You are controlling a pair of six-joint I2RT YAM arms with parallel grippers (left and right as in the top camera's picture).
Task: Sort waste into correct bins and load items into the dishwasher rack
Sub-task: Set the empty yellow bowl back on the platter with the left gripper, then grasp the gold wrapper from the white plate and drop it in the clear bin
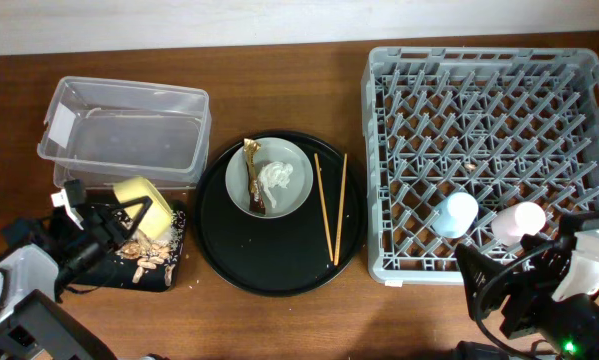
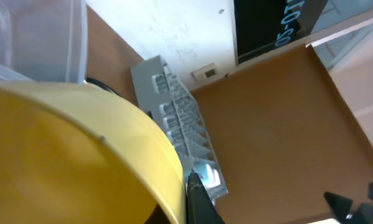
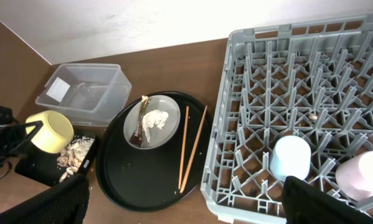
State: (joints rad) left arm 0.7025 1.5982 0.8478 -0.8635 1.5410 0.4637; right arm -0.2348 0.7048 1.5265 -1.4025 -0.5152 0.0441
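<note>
At lower left we saw the left arm's jaws clenched on the small yellow bowl (image 1: 139, 193), tilted above the shallow black rectangular tray (image 1: 144, 281) holding beige-brown crumbly scraps (image 1: 147, 251); the right arm's jaws stood released at lower right

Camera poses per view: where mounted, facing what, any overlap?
Overhead: above the table, straight down; left arm and right arm at near edge.
Left wrist: beside the held yellow bowl, looking across at the rack; both fingers show.
Right wrist: by the rack, facing left; both fingers low in frame.
Shared: all show bowl and rack.
</note>
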